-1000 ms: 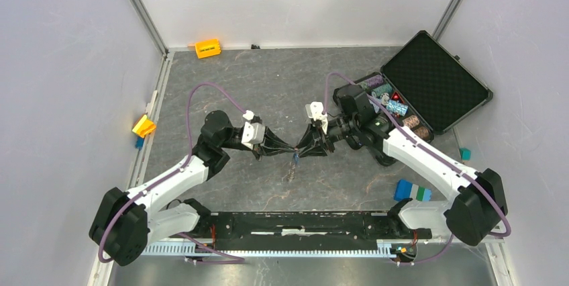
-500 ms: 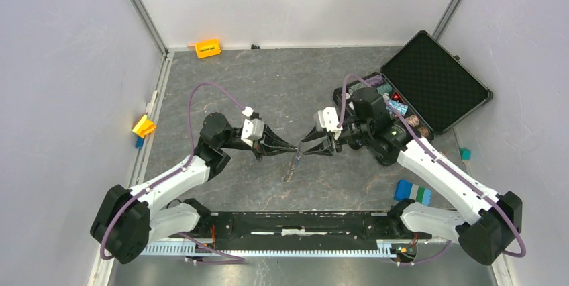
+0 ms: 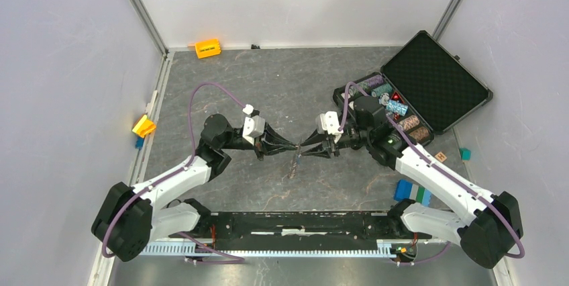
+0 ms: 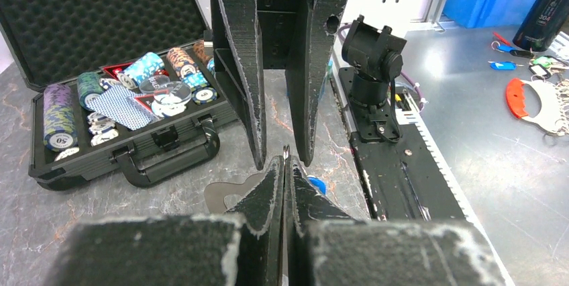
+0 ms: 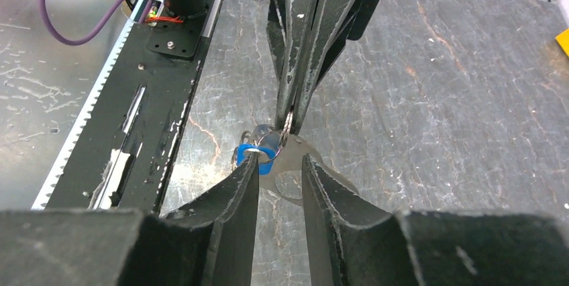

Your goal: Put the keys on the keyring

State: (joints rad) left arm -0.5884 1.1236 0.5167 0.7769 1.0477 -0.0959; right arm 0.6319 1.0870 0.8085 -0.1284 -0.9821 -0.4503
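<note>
My left arm [image 3: 171, 180] and right arm [image 3: 436, 168] have white shells, black joints and a purple cable [image 3: 190, 118] each; the right gripper's [image 5: 280, 160] black fingers [image 5: 228, 219] look scuffed.

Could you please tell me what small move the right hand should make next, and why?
Probably ease the right hand slightly forward and close it on the flat metal key just ahead of its fingertips. The left hand is shut, pinching the keyring, with a blue key cap beside it. The right hand's jaws stand apart and hold nothing.
</note>
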